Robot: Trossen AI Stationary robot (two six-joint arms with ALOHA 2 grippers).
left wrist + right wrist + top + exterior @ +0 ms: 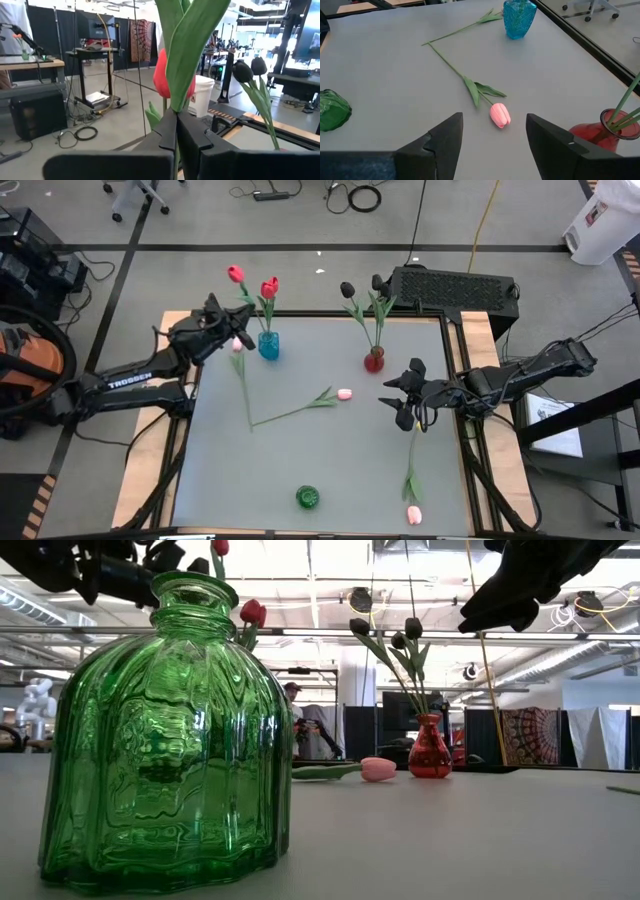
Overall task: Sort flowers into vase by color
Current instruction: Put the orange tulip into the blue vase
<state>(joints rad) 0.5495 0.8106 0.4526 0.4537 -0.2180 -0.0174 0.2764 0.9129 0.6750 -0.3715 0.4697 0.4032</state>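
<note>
Above the blue vase, left gripper pinches a red tulip; right gripper gapes empty.

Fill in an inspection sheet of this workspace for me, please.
Surface: grey table, nothing spilled on it.
Job's things: red tulips at the blue vase; black tulips in the red vase; three pink tulips lying on the table; green vase empty.
Clutter: nothing seen.
Hands: left hand shut on a stem of the red tulips, beside the blue vase; right hand open above the table, facing one of the pink tulips.
Cables: loose cables on the floor beyond the table.
Surroundings: black case at the far edge; white bin on the floor.
</note>
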